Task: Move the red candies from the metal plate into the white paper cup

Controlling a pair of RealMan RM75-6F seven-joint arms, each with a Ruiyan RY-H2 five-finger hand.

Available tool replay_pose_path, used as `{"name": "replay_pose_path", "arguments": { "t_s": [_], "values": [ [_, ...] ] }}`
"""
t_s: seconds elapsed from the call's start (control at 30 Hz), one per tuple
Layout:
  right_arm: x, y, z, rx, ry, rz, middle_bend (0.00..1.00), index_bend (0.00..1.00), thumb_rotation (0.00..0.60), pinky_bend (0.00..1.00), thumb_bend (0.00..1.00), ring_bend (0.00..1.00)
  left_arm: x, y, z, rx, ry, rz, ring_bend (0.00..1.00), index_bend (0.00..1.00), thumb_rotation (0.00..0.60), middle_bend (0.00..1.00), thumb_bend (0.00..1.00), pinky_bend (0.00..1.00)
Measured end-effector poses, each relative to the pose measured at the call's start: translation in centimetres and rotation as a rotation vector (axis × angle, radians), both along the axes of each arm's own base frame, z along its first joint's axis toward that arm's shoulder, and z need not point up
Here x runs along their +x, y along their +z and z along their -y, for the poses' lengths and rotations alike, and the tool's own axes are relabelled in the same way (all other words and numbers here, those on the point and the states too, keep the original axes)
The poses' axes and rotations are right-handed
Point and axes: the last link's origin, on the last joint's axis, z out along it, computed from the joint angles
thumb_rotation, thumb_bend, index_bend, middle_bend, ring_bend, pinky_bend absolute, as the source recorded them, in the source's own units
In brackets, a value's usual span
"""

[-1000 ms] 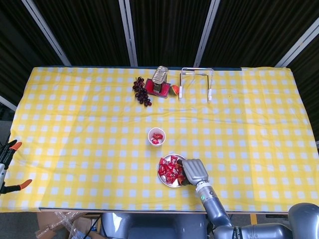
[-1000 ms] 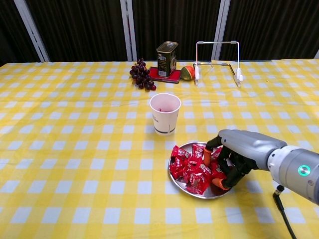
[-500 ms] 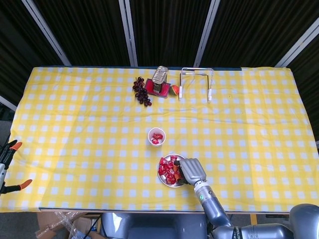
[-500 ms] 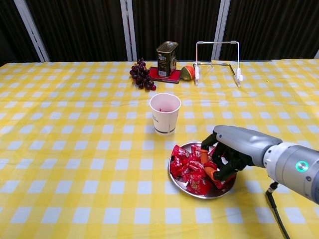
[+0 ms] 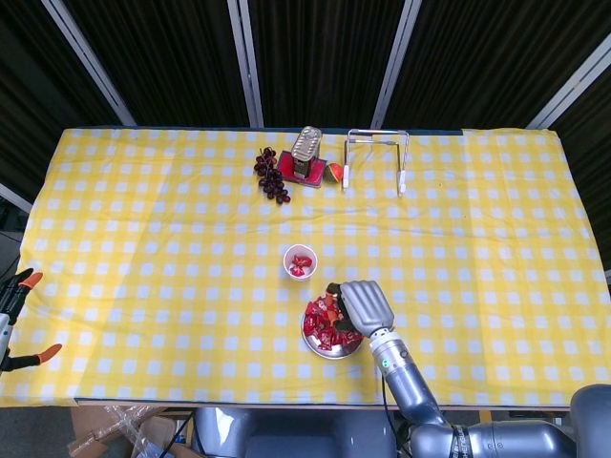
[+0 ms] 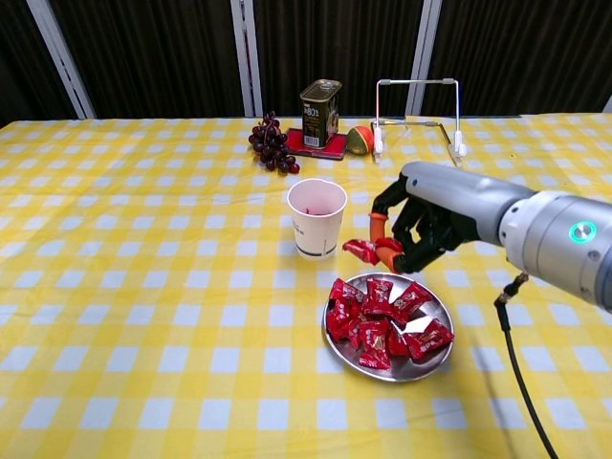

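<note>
My right hand (image 6: 413,222) (image 5: 356,303) hovers above the far rim of the metal plate (image 6: 435,366) (image 5: 325,352), pinching one red candy (image 6: 362,251) between its orange-tipped fingers. The held candy hangs just right of the white paper cup (image 6: 316,218) (image 5: 300,261), below the cup's rim. Several red candies (image 6: 379,314) (image 5: 320,327) lie heaped on the plate. A few red candies show inside the cup in the head view. My left hand appears only in the head view.
At the far side stand a dark tin (image 6: 320,112) on a red base, a bunch of dark grapes (image 6: 272,144) and a wire rack (image 6: 417,115). My left hand's orange-tipped fingers show at the table's left edge.
My right hand has risen off the plate with one red candy and moved toward the cup. The candies on the plate now lie uncovered.
</note>
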Motion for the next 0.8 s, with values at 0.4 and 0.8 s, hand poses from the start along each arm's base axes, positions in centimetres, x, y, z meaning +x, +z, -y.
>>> {"name": "replay_pose_path", "arguments": {
  "t_s": [0.4,0.8],
  "values": [
    [4.0,1.8,4.5,-0.077,0.029,0.031,0.75,0.59,0.6,0.98,0.56,0.91,-0.1,0.0,-0.1,-0.008,0.009,0.004,0.0,0.0,0.6,0.0,0.04,0.0],
    [4.6,-0.5,7.8,-0.076,0.005,-0.001,0.75,0.59,0.6,0.98,0.56,0.91,-0.2,0.0,-0.2,-0.021,0.02,0.015,0.0,0.0,0.6,0.0,0.04,0.0]
  ]
}}
